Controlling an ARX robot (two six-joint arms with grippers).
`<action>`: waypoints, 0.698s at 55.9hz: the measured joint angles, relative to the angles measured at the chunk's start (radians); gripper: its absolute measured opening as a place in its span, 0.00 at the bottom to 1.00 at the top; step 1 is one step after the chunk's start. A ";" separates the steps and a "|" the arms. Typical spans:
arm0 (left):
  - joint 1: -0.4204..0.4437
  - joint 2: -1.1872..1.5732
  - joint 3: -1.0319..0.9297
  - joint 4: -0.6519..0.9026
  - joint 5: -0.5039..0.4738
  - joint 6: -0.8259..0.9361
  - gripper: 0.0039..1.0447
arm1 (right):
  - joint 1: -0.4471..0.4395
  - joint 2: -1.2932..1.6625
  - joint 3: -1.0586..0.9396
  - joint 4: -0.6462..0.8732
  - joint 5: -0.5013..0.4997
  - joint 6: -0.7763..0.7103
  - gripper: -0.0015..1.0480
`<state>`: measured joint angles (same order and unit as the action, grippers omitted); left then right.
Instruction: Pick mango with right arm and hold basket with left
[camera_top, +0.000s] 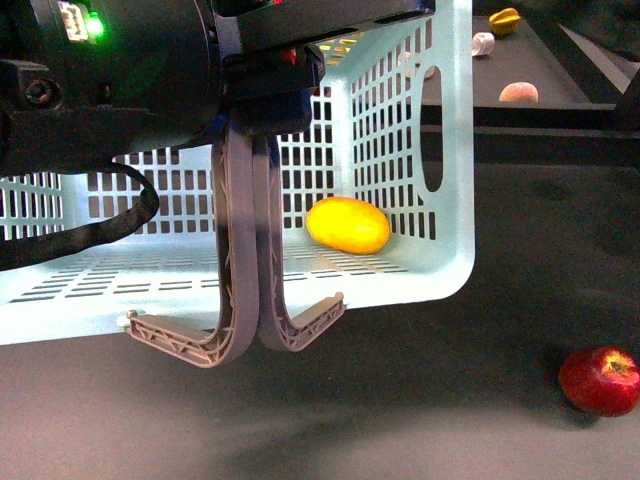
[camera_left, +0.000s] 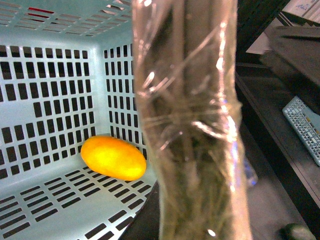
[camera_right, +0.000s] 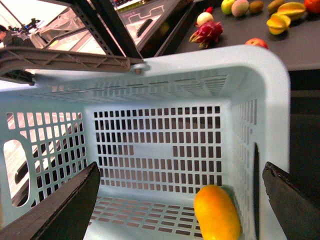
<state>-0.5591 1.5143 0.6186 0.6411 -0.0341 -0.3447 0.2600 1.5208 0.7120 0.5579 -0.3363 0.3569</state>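
The pale aqua basket (camera_top: 420, 180) lies tipped with its open side toward the front camera. The yellow-orange mango (camera_top: 348, 225) rests inside it against the right wall. My left gripper (camera_top: 268, 95) is shut on the two grey-brown handles (camera_top: 250, 250), which fill the left wrist view (camera_left: 190, 125) as a blur; the mango (camera_left: 113, 158) shows beside them. In the right wrist view my right gripper (camera_right: 180, 205) is open and empty, facing into the basket (camera_right: 150, 150), with the mango (camera_right: 216, 212) between its fingers but farther in. The right arm is partly in the front view, dark at the top right.
A red apple (camera_top: 600, 381) lies on the dark table at the front right. A starfruit (camera_top: 504, 20), a peach (camera_top: 518, 93) and a white object (camera_top: 483, 44) lie beyond. More fruit, including a dragon fruit (camera_right: 207, 32), lies behind the basket.
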 joint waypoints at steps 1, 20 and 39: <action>0.000 0.000 0.000 0.000 0.000 -0.001 0.04 | -0.004 -0.011 -0.008 -0.004 0.000 -0.002 0.92; 0.000 0.000 0.000 0.000 0.004 0.000 0.04 | -0.172 -0.398 -0.228 -0.162 0.047 -0.047 0.92; 0.000 0.000 0.000 0.000 0.001 0.000 0.04 | -0.287 -0.785 -0.437 -0.394 0.164 -0.051 0.92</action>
<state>-0.5591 1.5143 0.6186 0.6411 -0.0334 -0.3450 -0.0273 0.7353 0.2749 0.1635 -0.1722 0.3061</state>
